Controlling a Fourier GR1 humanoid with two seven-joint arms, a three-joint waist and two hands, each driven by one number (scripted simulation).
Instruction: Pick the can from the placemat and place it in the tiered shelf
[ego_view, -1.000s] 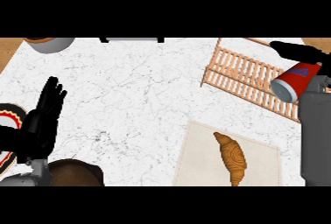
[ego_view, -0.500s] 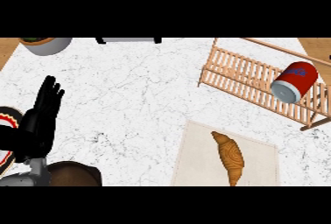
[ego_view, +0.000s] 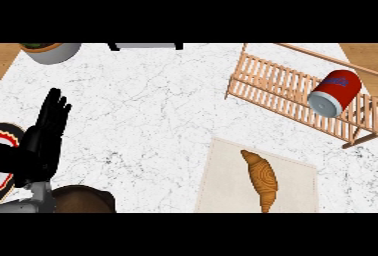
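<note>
A red can (ego_view: 336, 92) with a blue label and a grey end lies on its side on the wooden slatted tiered shelf (ego_view: 280, 87) at the upper right. No hand touches it. The beige placemat (ego_view: 295, 192) at the lower right carries only a brown croissant (ego_view: 261, 179). My left hand (ego_view: 43, 137) rests open at the left edge, fingers straight and pointing up. My right hand does not show in the head view.
A grey bowl or pot (ego_view: 50, 51) stands at the top left and a dark-framed object (ego_view: 145, 46) at the top middle. A round brown object (ego_view: 85, 200) sits by my left forearm, and a red-and-white plate (ego_view: 6, 142) lies at the left edge.
My right hand has let go of the can and withdrawn out of view. The can now lies alone on the shelf, slightly shifted. The left hand has not moved.
</note>
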